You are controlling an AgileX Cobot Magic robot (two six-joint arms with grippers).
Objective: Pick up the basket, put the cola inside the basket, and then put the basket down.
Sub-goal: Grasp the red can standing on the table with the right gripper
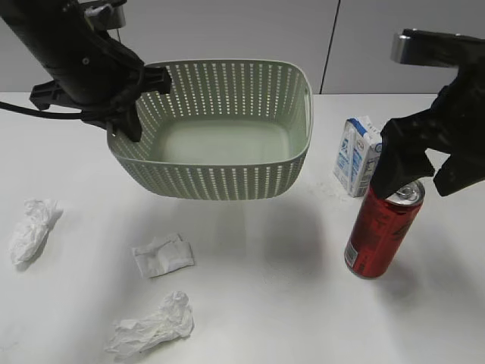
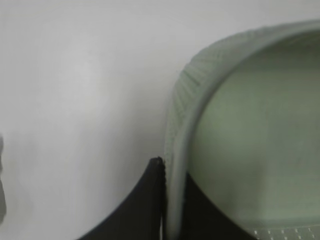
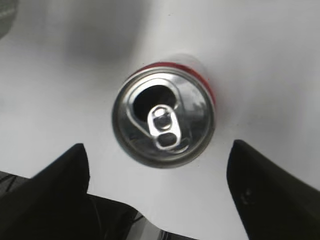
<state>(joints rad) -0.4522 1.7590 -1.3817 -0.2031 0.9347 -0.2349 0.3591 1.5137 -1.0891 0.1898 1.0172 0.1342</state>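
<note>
Directly beneath right hand [image 1: 418, 180]: cola [image 1: 383, 231]

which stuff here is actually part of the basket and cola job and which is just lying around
Part of the job:
basket, held up by the left end effector
cola, standing under the open right end effector

Just lying about:
milk carton
three crumpled tissues

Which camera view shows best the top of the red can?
The right wrist view: it looks straight down on the can, showing its silver lid, tab and open mouth. The exterior view shows the red side and the lid only at a slant. The left wrist view does not show it.
</note>
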